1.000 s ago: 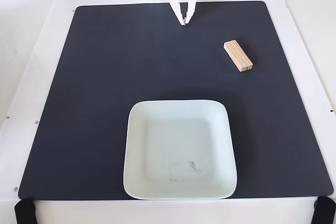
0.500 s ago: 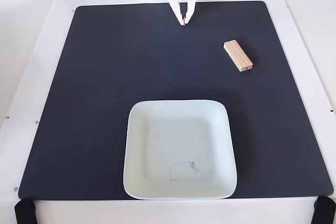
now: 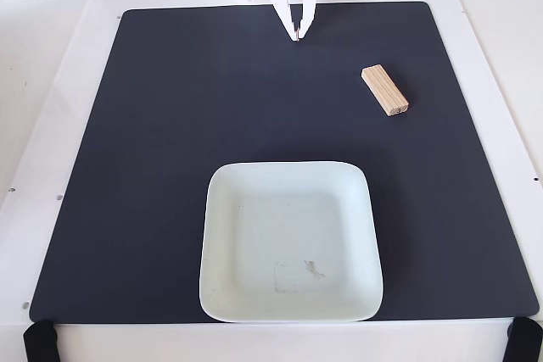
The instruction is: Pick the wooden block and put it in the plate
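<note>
One wooden block (image 3: pixel 385 90) lies flat on a dark mat, apart from the plate and the gripper.

The single block sits toward the right of the black mat (image 3: pixel 170 142) in the fixed view, angled, with bare mat all around it. One pale square plate (image 3: pixel 222 252) lies at the near edge, holding nothing; a small smudge marks its surface. One white gripper (image 3: pixel 297 36) hangs at the far edge, fingers drawn to a point and holding nothing; the arm above it is cut off by the frame. The white desk (image 3: pixel 42 82) borders the mat. Block and plate sit where they did a second ago; the gripper tip has barely shifted.
</note>
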`<action>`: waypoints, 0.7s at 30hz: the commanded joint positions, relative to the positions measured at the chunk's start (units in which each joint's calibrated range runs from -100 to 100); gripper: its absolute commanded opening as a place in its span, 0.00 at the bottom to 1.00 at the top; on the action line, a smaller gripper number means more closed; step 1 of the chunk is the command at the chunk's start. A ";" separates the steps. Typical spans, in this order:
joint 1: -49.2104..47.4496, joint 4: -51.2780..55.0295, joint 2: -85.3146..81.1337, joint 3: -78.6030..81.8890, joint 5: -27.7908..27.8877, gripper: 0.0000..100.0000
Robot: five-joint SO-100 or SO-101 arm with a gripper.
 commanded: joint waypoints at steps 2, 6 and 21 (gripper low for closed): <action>-0.49 0.30 -0.09 0.34 -0.16 0.01; -0.49 0.30 -0.09 0.34 -0.16 0.01; 0.18 0.30 -0.09 0.34 -0.42 0.01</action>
